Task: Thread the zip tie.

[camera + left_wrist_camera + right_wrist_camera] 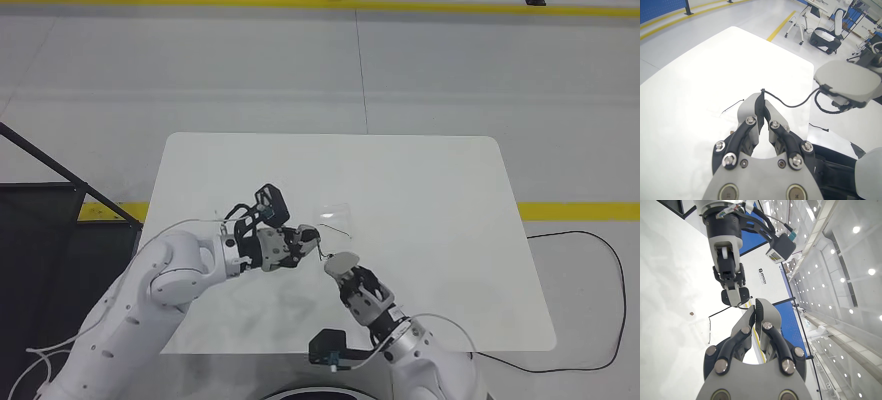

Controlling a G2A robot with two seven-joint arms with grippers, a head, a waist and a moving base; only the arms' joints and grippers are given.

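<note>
Not much lettering from my seat: a dark logo with one word on the white panel (772, 283) in the right wrist view, which I'll leave unspelled. The blue panel (791, 321) beside it and a far board (865, 27) carry small marks, too tiny to read.

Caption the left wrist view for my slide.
Left gripper and right gripper hold a black zip tie between them above the table.

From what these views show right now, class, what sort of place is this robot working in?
Probably a robotics lab or factory-style test hall: yellow floor lines marking out areas, blue partition panels, and rows of ceiling lights high overhead.
</note>
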